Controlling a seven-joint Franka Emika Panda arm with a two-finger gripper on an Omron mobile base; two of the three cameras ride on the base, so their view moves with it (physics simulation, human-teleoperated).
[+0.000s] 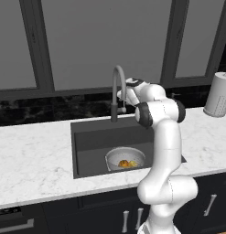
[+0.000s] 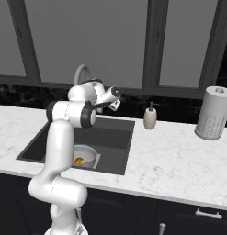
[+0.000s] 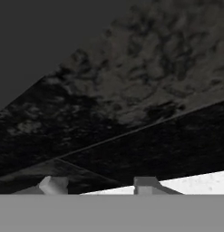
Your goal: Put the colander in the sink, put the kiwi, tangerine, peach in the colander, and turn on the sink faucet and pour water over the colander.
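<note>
The colander is set on the floor of the sink, in the front part of the basin, and fruit is seen inside it: an orange piece and a yellower one, too small to be told apart with certainty. Behind the colander, at the sink's back edge, the sink faucet is found standing upright, its gooseneck arched toward the basin. The gripper is held up beside the faucet's stem, well above and behind the colander and apart from it. Its jaws are parted. Farther right of the sink, a beige soap dispenser is placed by the dark backsplash, and a tall white perforated cylinder is stood farther right.
</note>
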